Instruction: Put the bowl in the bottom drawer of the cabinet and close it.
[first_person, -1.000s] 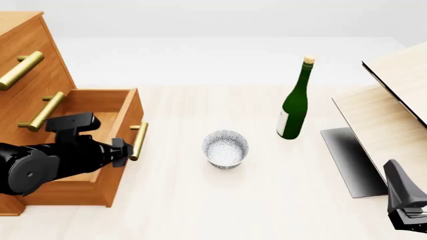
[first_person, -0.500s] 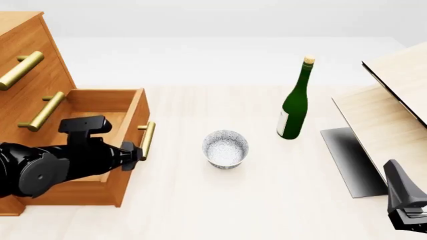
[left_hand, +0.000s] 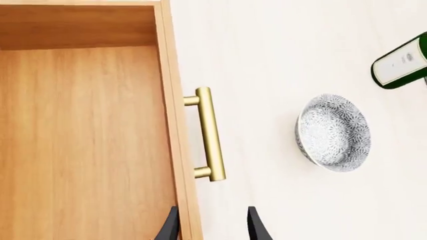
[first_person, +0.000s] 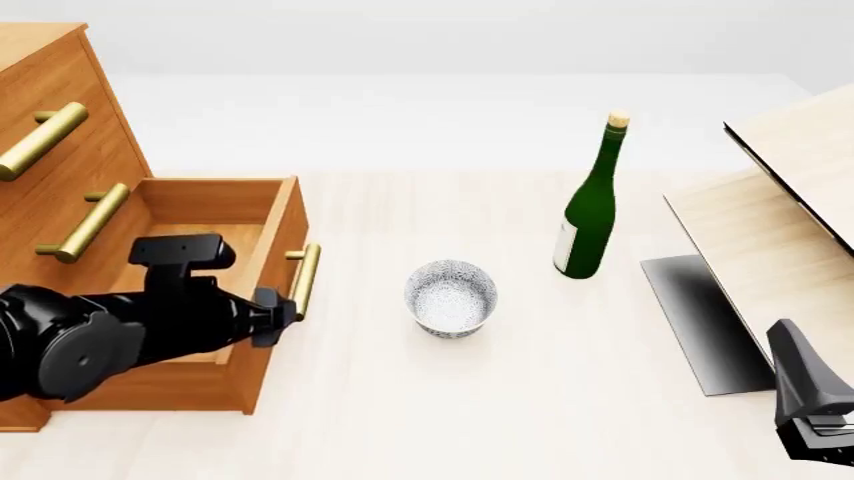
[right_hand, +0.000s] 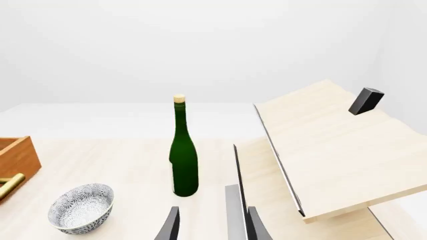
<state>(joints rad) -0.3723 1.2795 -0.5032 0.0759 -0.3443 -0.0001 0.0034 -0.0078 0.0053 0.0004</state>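
Note:
The white-grey speckled bowl (first_person: 451, 298) stands upright on the table, right of the cabinet (first_person: 54, 130); it also shows in the wrist views (left_hand: 333, 132) (right_hand: 81, 207). The bottom drawer (first_person: 227, 215) is pulled out and its box (left_hand: 87, 140) holds nothing. My left gripper (first_person: 278, 308) (left_hand: 212, 227) is open at the near end of the drawer's brass handle (first_person: 306, 280) (left_hand: 208, 134), its fingertips either side of the front panel's top edge and holding nothing. My right gripper (first_person: 814, 425) (right_hand: 213, 227) hangs open at the front right, far from the bowl.
A green wine bottle (first_person: 591, 205) (right_hand: 183, 160) stands behind and to the right of the bowl. Pale slanted boards (first_person: 774, 220) (right_hand: 333, 155) and a dark panel (first_person: 701, 320) fill the right side. The two upper drawers (first_person: 47, 140) are shut.
The bottom drawer has slid further out toward the bowl, and my left arm has moved right along with its handle. The bowl, bottle and right arm have not moved.

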